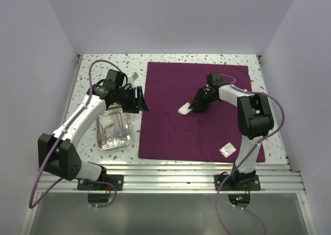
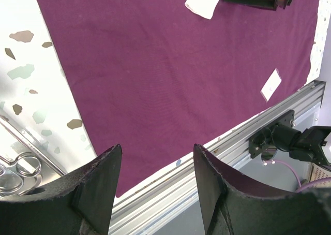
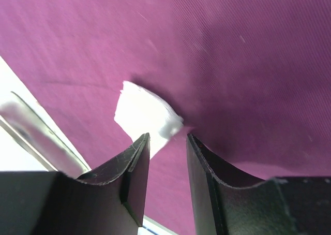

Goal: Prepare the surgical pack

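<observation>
The maroon cloth [image 1: 207,116] of the surgical pack lies spread flat on the table. One white gauze square [image 1: 184,109] rests on it left of centre. My right gripper [image 1: 193,107] hovers right beside the gauze. In the right wrist view this gripper [image 3: 168,136] is open and the gauze [image 3: 144,112] lies just past its tips, not clamped. A steel tray [image 1: 101,137] with silver scissor-like instruments [image 1: 115,130] sits off the cloth's left edge. My left gripper [image 1: 140,103] hangs open and empty above that edge, also seen in its own wrist view [image 2: 158,149] over the cloth [image 2: 170,79].
A small white packet [image 1: 226,150] lies on the cloth's near right corner. Another small pale item [image 1: 133,75] sits on the speckled table at the back left. An aluminium rail [image 1: 170,180] runs along the near edge. White walls enclose the left, right and back.
</observation>
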Robot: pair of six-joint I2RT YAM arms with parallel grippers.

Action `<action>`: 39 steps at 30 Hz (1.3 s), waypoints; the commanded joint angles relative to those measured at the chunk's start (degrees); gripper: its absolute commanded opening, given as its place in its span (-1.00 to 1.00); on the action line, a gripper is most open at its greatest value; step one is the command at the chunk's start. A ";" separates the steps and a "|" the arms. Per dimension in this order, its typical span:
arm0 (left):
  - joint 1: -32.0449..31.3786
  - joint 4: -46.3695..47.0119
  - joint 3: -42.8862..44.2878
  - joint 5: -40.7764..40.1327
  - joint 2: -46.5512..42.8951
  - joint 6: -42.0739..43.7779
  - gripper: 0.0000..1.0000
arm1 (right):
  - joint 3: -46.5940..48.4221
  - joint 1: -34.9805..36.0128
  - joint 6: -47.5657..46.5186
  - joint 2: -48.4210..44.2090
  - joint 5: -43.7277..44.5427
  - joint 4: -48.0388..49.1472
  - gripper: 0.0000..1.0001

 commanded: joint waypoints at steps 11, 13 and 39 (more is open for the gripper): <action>-0.26 1.76 0.29 1.11 -0.55 0.05 0.23 | 3.49 -0.21 2.56 2.47 -1.30 1.71 -0.23; -0.26 1.84 0.11 1.11 -0.55 -0.12 0.23 | 2.96 -0.21 2.82 2.12 -1.47 1.26 -0.23; -0.26 4.39 -1.29 4.08 -0.99 -1.88 0.35 | 6.28 -0.21 4.85 4.05 -3.75 6.01 -1.00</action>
